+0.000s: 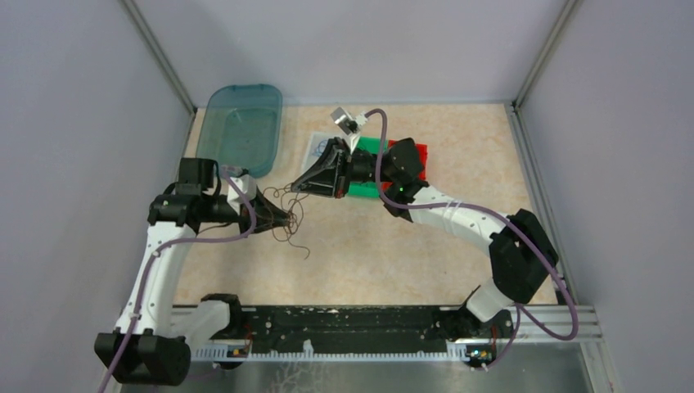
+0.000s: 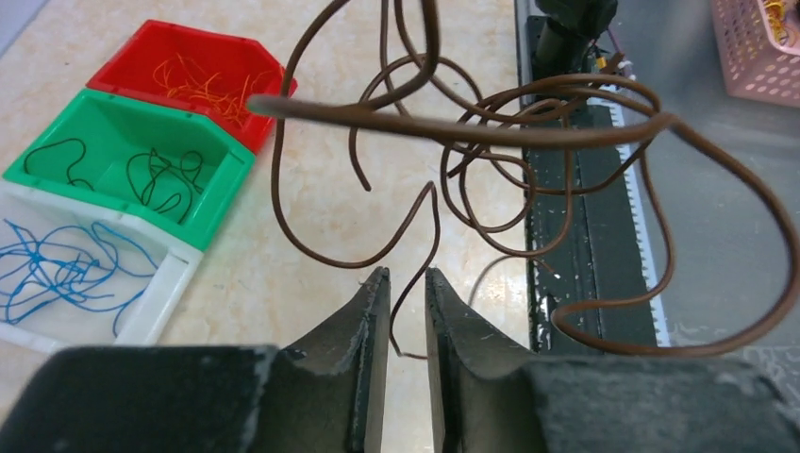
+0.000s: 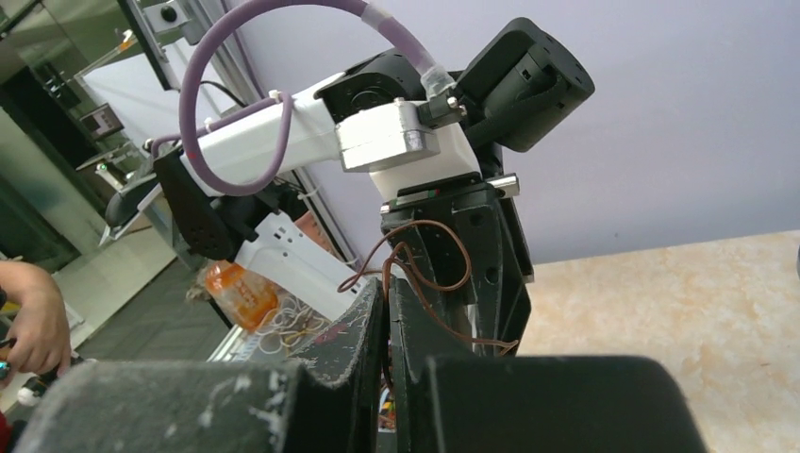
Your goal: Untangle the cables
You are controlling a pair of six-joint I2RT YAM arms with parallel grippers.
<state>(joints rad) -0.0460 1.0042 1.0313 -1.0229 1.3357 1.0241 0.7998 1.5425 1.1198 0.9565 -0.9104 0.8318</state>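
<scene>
- Showing the cables (image 2: pixel 472 132), a tangle of brown loops, hanging between the two grippers well above the surface (image 1: pixel 409 246), left of its centre.
- The right gripper (image 3: pixel 385 283) is clamping one brown strand. Its jaws are pressing together and the strand is curling out above them, probably anchoring one side of the tangle.
- The left gripper (image 2: pixel 406 276) is facing it from the opposite side. Its jaws are standing narrow with a single strand running down through the gap. The gap is looking wider than the strand, so whether it is pinched cannot be told.
- This opposed placing is likely serving to draw one strand free of the loops once the arms part.
- Three bins are sitting side by side behind the right gripper. The red bin (image 2: pixel 127 61) is holding orange strands (image 2: pixel 203 80), the green bin (image 2: pixel 222 198) black strands (image 2: pixel 160 179), and the white bin (image 2: pixel 165 293) blue strands (image 2: pixel 66 269). This is suggesting sorting by colour, with the brown strands yet to be separated.
- A teal tub (image 1: pixel 241 123) is lying at the far left corner.
- The surface is showing a beige, marbled finish, and a black rail (image 1: pixel 368 323) is carrying both arm bases along its near edge.
- Plain grey walls (image 1: pixel 74 123) with metal posts are enclosing the cell on three sides.
</scene>
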